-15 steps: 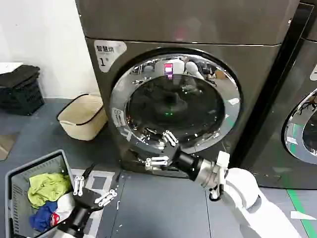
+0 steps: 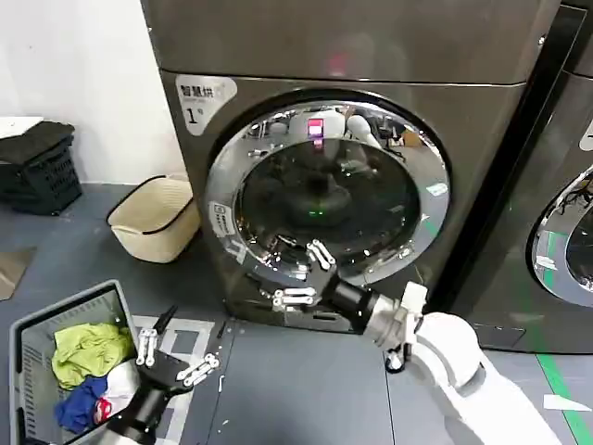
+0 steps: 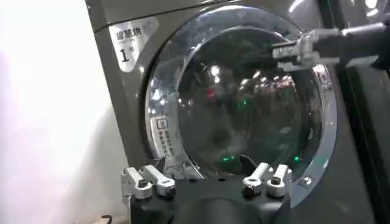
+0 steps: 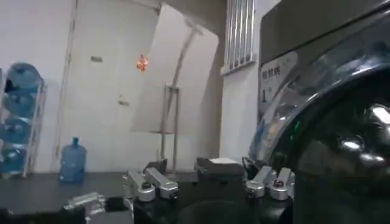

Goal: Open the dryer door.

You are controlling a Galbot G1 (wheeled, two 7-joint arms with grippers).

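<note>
The dryer door (image 2: 326, 193) sits shut in the front of the grey-brown machine (image 2: 371, 56) marked "1", its wide chrome ring flush against the cabinet with no gap showing along either edge, so by the look of it the opening itself is not yet begun. The right gripper (image 2: 306, 274) is up at the lower part of the ring, just left of its lowest point, with its fingers spread apart: one finger is in the air in front of the chrome near the glass and the other hangs lower, at the ring's outer edge. It has hold of nothing, and it hovers off the ring. The left gripper (image 2: 176, 357) waits low and near, on the left, beside the grey laundry basket (image 2: 28, 329) of coloured clothes, also spread open and empty. A cream basket (image 2: 157, 219) stands on the floor left of the machine. What remains is everything that matters: finding a purchase on the door's edge and swinging it out.
</note>
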